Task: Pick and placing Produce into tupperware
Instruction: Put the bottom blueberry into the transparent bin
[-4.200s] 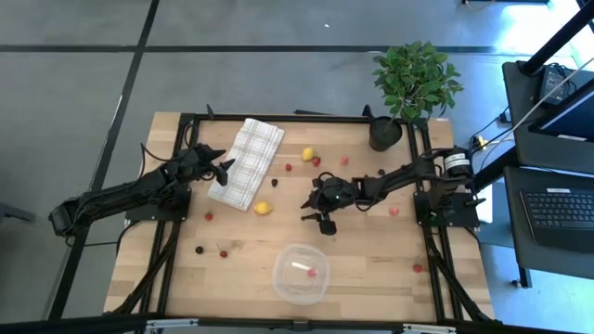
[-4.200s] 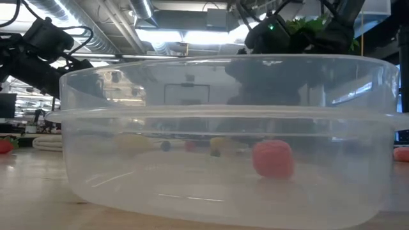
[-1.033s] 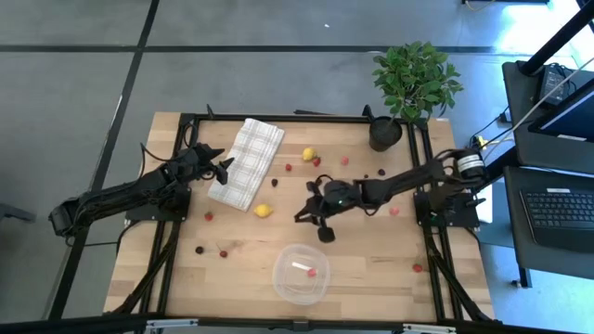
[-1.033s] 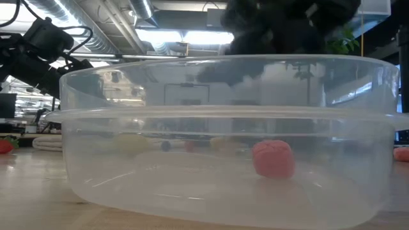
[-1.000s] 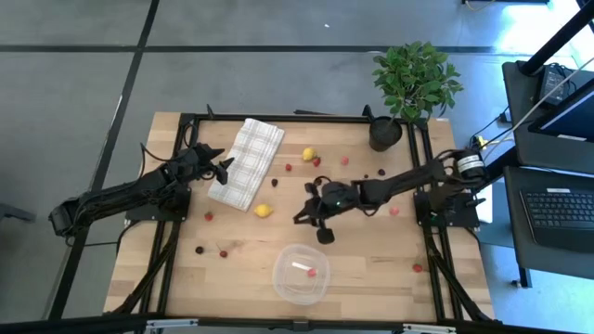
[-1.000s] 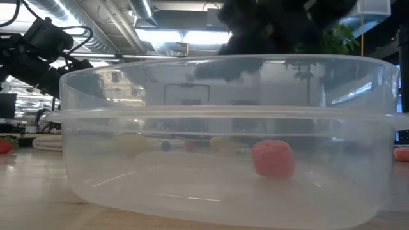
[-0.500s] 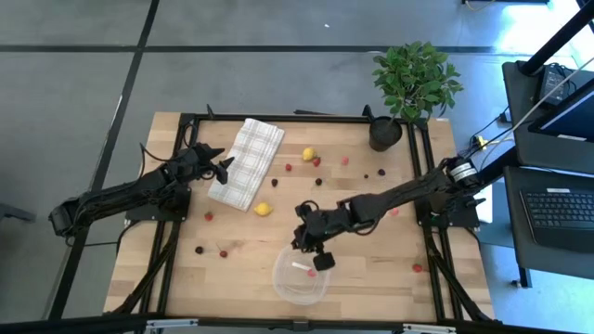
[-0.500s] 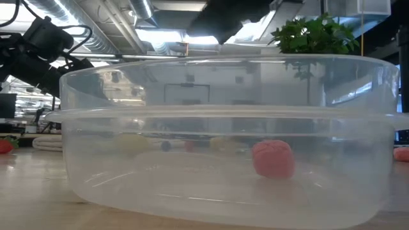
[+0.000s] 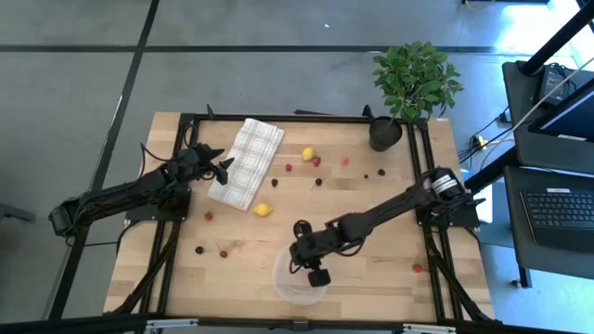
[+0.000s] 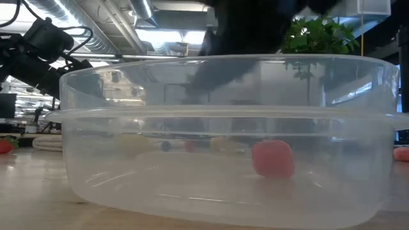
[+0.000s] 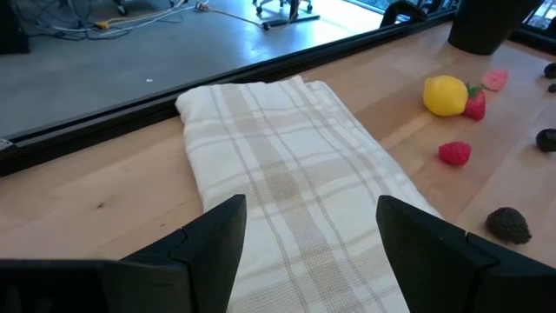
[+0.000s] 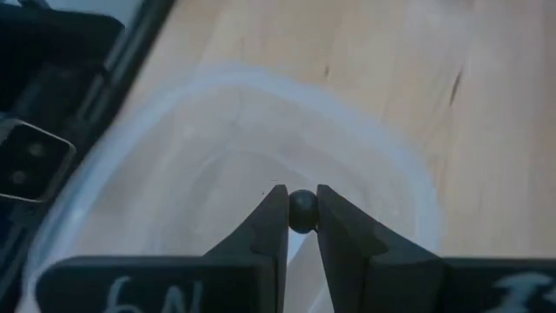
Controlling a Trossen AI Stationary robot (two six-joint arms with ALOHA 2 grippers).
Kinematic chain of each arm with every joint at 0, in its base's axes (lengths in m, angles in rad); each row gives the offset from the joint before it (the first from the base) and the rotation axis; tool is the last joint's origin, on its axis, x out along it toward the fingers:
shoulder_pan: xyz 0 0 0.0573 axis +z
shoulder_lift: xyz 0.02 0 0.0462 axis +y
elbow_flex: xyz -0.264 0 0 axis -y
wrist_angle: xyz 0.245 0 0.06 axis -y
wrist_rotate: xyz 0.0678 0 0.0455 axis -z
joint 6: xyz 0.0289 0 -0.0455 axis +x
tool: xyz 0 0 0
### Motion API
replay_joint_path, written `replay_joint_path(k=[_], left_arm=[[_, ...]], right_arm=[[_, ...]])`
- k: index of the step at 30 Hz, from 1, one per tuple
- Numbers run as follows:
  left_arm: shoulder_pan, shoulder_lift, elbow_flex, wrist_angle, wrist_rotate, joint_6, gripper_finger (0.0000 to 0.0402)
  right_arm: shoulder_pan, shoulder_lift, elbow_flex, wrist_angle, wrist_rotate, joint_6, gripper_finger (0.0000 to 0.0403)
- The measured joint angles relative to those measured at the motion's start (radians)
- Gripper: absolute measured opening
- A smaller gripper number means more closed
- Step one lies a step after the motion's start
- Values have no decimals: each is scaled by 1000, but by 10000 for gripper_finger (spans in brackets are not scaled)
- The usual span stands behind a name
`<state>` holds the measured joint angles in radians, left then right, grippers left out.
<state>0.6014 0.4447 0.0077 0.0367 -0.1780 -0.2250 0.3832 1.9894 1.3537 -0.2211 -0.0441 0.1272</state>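
Observation:
The tupperware (image 9: 283, 288), a round clear bowl, stands near the table's near edge and fills the low view (image 10: 128, 128). One red berry (image 10: 273, 158) lies on its floor. My right gripper (image 9: 299, 262) hangs over the bowl's far side, shut on a small dark berry (image 12: 301, 209). More produce lies loose on the table: two yellow lemons (image 9: 308, 154) (image 9: 264, 209) and red and dark berries (image 9: 209, 216) (image 9: 199, 249). My left gripper (image 11: 308, 243) is open and empty above the checked cloth (image 9: 246, 162) at the far left. My right gripper pinches the small dark berry's two sides (image 12: 301, 209) between its two fingertips, only at their free ends. The fingers point down from above the bowl. The berry is lifted clear, above the tupperware's inside (image 12: 226, 174).
A potted green plant (image 9: 413, 79) in a black pot (image 9: 384, 133) stands at the far right corner. Loose berries lie near the far edge (image 9: 344, 160) and by the right edge (image 9: 417, 268). Black frame rails run along both sides of the table (image 9: 172, 250).
My right gripper has moved from the table's middle toward the near edge and a little to the left, and now stands over the tupperware. The left arm has kept still.

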Motion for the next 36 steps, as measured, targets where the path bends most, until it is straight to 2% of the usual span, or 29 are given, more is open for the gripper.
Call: replay_joint_path(k=[7,13,24,36], left_arm=[[0,0,0,0,0,0,250],[0,0,0,0,0,0,250],[0,0,0,1,0,0,250],[0,0,0,1,0,0,250]], right_arm=[[0,54,0,-3,-2,20,55],[0,80,-1,0,-48,56,55],[0,80,-1,3,-63,80,56],[-1,80,-1,3,-65,79,93]])
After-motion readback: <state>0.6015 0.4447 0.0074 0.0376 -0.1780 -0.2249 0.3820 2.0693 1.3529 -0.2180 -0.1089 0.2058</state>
